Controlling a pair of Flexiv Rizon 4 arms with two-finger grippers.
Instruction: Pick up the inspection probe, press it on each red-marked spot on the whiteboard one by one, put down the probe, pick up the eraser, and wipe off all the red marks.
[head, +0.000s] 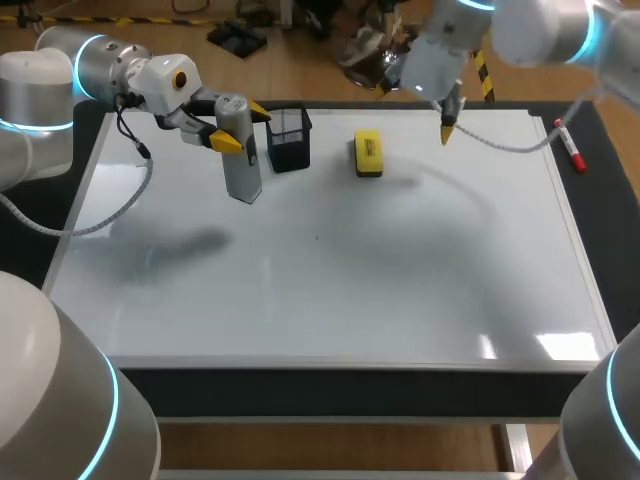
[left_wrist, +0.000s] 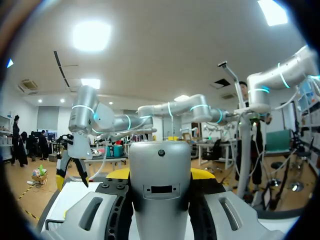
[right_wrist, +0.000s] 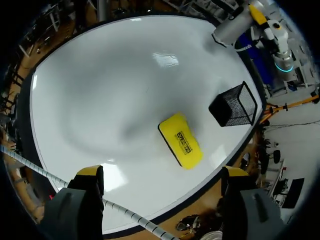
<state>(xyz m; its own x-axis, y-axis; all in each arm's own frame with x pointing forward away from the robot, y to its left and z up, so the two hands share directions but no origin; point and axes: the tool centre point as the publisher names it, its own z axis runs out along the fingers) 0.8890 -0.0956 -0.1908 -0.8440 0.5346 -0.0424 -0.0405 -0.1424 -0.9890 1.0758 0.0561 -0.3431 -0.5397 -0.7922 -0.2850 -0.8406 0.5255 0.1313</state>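
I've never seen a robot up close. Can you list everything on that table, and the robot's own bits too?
Flat white whiteboard: one, white, covering most of the table.
Grey cylindrical inspection probe: one, grey, far left, in the left claw.
Black wire-mesh pen basket: one, black, beside the probe.
Yellow block eraser: one, yellow, far middle.
Red marker pen: one, red, off the board's far right corner.
Left claw: one, yellow-tipped, gripping the probe.
Right claw: one, yellow-tipped, open, empty, above the board beyond the eraser.

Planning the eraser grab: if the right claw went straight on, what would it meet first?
Probably the bare whiteboard, close beside the eraser; the right claw looks slightly off it.
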